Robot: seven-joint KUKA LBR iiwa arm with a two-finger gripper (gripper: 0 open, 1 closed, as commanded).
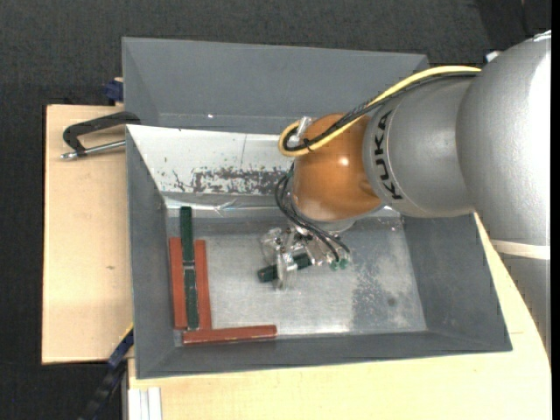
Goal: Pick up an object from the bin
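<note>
From where I stand, the grey metal bin (262, 81) has smooth slanted walls and a flat floor that looks scuffed and speckled, with a band of dark flecks along the upper edge of the floor. The thick silver arm (464, 138) comes in from the right of the frame. It ends in a glossy, rounded orange cover (328, 178), and a yellow cable (411, 81) curves over the top of that cover. Below the cover, near the middle of the floor, sits the gripper (282, 265), a small cluster of shiny metal parts and dark wires. Whether it is released or clenched I cannot tell. A small dark green piece (266, 276), short and blocky, sits right at the gripper's lower left end. I cannot tell whether it is gripped or only touching. Well apart from it, along the left side of the floor, two long flat red-brown bars (178, 291) lie side by side. A narrow dark green strip (185, 230) lies lengthwise on them and sticks out past their upper ends. A third red-brown bar (232, 332) lies along the lower edge of the floor and meets the others at the lower left corner.
</note>
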